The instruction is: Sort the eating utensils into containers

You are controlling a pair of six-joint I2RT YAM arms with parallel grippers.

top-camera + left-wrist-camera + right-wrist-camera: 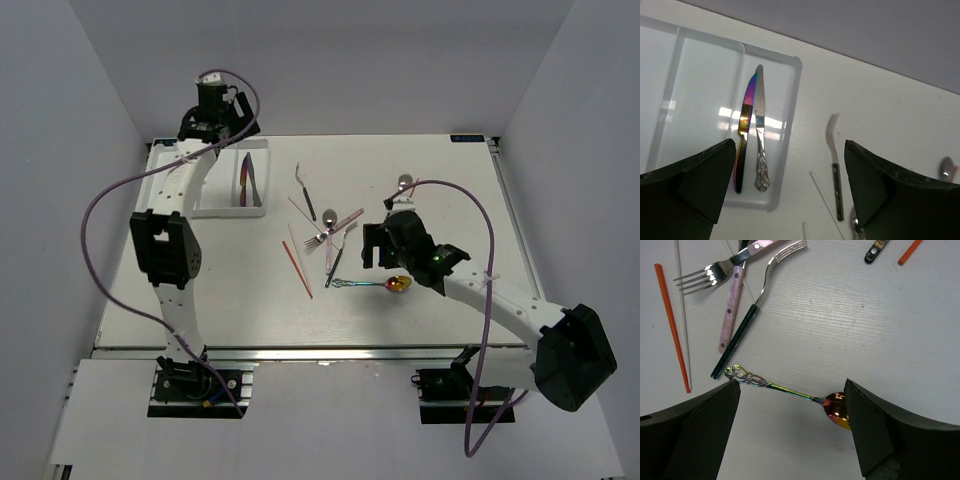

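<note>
**Sorting cutlery into a tray: two knives in, most pieces left on the table**

A white cutlery tray (225, 207) sits at the far left corner of the table. The left gripper (790, 145) hovers over it with its jaws wide apart, holding nothing. The tray's rightmost slot holds an iridescent knife (745, 130) and a silver knife (759, 135), side by side and touching. The slots beside it that show in the wrist view hold nothing, so the sorting looks barely begun.

A loose scatter waits in the middle of the table:
- an orange-red chopstick (297, 268)
- a silver fork (316, 240)
- a dark-handled fork (334, 262)
- a pink-handled piece (347, 218)
- a silver spoon (330, 214)

Nearer the far edge lie another dark-handled fork (303, 185) and a second spoon (403, 182).

Right of the middle, toward the near edge, the right gripper (791, 384) hangs over a gold-bowled iridescent spoon (785, 389). Its fingers are spread, one at each end of the spoon, and they grip nothing. This spoon is probably the next piece to go to the tray.
</note>
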